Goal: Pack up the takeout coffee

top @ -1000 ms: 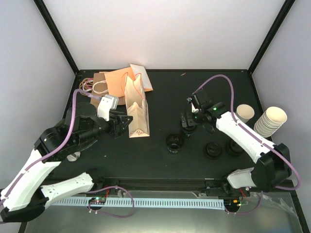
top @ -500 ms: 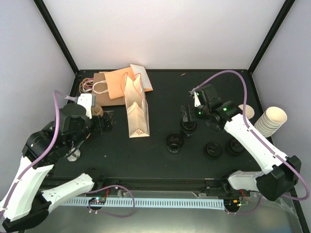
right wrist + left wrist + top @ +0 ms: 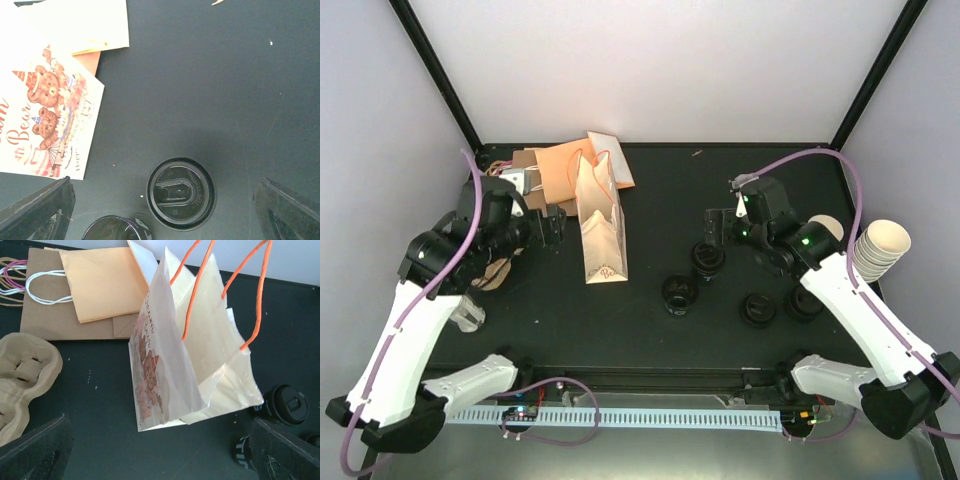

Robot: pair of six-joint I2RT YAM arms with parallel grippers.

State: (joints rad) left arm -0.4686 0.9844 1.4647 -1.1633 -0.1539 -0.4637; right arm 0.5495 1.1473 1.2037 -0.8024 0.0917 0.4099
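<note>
The right arm (image 3: pixel 850 300) partly hides the takeout coffee (image 3: pixel 831 226).

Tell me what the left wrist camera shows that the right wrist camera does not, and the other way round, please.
Only the left wrist: the cardboard cup carrier, the flat brown bag with white handles, and the orange handles of the printed bag. Only the right wrist: the teddy bear print seen flat on, and a tan scrap at the top edge. Both: the printed bag, black lids, the black table.
</note>
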